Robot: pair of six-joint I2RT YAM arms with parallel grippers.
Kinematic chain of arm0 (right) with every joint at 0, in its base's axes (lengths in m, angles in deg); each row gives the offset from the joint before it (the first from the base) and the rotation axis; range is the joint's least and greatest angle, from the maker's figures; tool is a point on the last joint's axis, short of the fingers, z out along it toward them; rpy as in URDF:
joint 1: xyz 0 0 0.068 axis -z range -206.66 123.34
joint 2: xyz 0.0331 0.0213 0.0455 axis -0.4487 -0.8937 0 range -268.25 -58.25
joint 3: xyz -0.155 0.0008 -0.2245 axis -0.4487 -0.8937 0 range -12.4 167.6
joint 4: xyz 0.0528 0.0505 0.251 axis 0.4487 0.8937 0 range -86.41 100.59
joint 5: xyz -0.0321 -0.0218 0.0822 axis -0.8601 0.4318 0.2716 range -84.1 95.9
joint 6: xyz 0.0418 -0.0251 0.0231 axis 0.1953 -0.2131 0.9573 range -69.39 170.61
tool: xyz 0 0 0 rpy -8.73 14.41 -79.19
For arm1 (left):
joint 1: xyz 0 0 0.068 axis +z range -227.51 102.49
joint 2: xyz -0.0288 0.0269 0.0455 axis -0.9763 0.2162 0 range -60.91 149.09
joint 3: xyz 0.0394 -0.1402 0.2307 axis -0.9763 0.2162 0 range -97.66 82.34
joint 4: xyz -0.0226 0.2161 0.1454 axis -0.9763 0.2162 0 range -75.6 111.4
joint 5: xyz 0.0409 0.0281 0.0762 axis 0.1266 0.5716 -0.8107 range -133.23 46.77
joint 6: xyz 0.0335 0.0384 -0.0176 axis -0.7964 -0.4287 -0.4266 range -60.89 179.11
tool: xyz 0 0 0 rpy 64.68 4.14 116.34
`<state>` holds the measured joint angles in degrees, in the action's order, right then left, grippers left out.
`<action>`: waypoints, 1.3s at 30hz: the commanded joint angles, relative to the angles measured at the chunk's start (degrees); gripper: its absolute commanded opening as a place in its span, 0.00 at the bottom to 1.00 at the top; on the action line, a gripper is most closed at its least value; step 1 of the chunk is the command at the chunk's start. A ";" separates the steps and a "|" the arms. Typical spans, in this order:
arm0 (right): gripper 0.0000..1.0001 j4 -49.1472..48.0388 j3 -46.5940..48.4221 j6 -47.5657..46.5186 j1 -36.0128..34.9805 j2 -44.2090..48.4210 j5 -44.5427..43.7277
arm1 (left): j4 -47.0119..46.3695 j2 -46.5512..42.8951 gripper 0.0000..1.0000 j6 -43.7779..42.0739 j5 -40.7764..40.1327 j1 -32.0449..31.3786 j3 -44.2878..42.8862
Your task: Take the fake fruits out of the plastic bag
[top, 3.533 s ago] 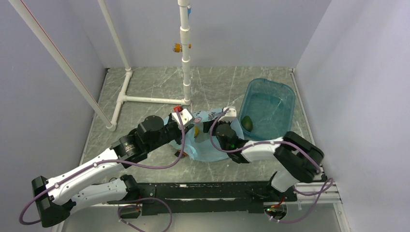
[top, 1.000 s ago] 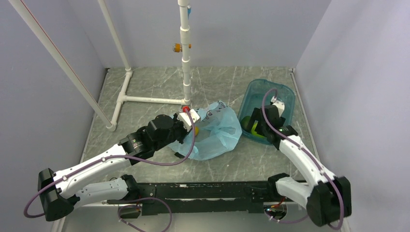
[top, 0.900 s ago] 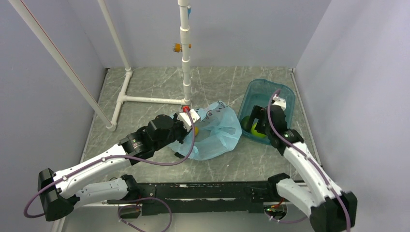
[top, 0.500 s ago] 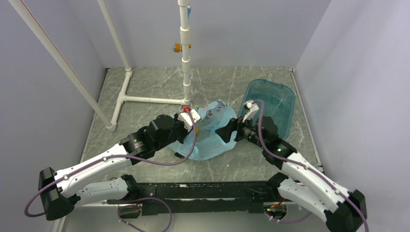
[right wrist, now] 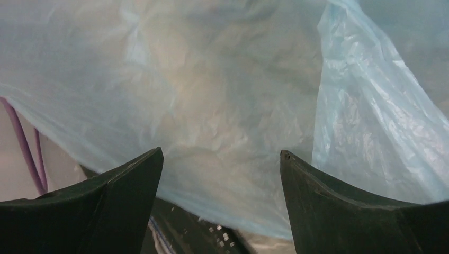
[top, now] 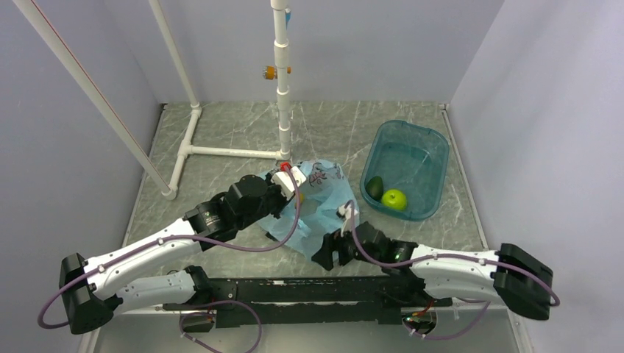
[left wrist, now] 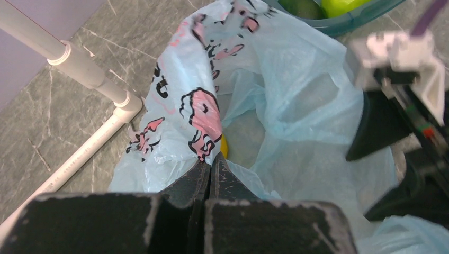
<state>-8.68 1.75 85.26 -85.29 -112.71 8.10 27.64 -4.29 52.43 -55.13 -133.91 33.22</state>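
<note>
The light blue plastic bag [top: 318,213] lies crumpled at mid-table. My left gripper [top: 290,184] is shut on its printed rim [left wrist: 204,119] and holds the mouth up. A sliver of the yellow fruit [left wrist: 224,146] shows inside the bag, just past the left fingertips. The dark green oval fruit [top: 374,187] and the bright green apple [top: 394,198] lie in the teal tub [top: 434,147]. My right gripper [top: 324,253] is low at the bag's near edge, open, with bag film [right wrist: 212,90] in front of its fingers [right wrist: 132,174] and nothing between them.
A white pipe frame [top: 221,151] with an upright post [top: 282,88] stands behind the bag. The tub sits at the right, close to the bag. The right gripper's dark fingers [left wrist: 378,132] show at the right of the left wrist view.
The right arm left the apple in the tub, swung back left and dropped to the bag's near edge. The left gripper has kept its hold on the rim.
</note>
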 commanded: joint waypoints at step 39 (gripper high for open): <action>0.78 -22.34 17.12 -12.20 -2.10 -25.84 -20.30 | -1.69 -3.27 0.00 -2.20 -1.38 -1.76 -0.66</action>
<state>-22.60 19.76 75.01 -87.52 -139.04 -17.89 28.44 -7.13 51.06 -55.24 -135.20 33.16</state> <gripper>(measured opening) 0.783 0.012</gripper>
